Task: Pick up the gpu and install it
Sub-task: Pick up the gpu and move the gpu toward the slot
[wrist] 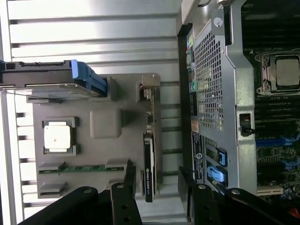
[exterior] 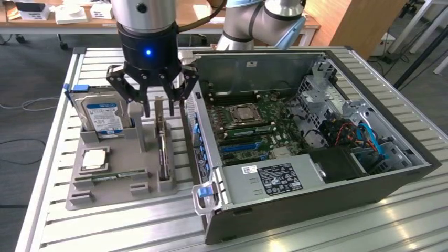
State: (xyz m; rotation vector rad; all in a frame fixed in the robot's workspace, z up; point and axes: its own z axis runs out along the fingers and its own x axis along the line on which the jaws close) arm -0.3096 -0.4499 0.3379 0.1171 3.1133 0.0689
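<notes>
The gpu [exterior: 163, 144] is a thin dark card standing on edge in a slot of the grey holder [exterior: 112, 195], just beside the open computer case [exterior: 392, 181]. In the wrist view the gpu [wrist: 151, 154] runs lengthwise between the holder and the case wall. My gripper [exterior: 159, 107] hangs directly over the card's far end, open, with one black finger [exterior: 133, 97] on each side of the card's line and nothing held. The wrist view shows the gripper [wrist: 157, 187] straddling the card's end, fingers [wrist: 125, 185] apart from it.
On the same holder stand a silver hard drive [exterior: 104, 116] with a blue-white label, a cpu [exterior: 94, 157] and a narrow green memory stick [exterior: 115, 177]. The case's motherboard [exterior: 255, 126] lies exposed, and its metal rear wall [wrist: 213, 84] rises close beside the card. All rests on a slatted aluminium table [exterior: 105, 226].
</notes>
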